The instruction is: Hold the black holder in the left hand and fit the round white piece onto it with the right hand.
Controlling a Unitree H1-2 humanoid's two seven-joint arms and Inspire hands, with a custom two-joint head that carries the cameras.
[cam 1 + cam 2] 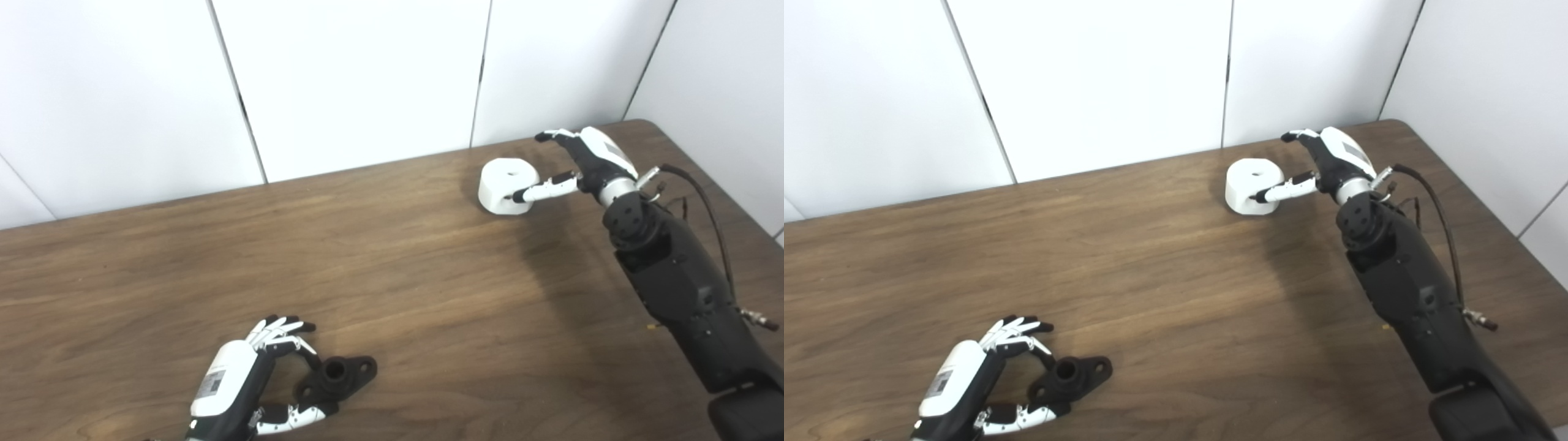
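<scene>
The right hand (pixel 585 159) is spreading wide around the round white piece (pixel 507 185), thumb touching its side. The left hand (pixel 260 380) is lying half-open, fingers curling beside the black holder (pixel 338 378) on the table (pixel 392 275); a grip cannot be confirmed.

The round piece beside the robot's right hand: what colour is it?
White; the round piece shows best in the left eye view.
</scene>
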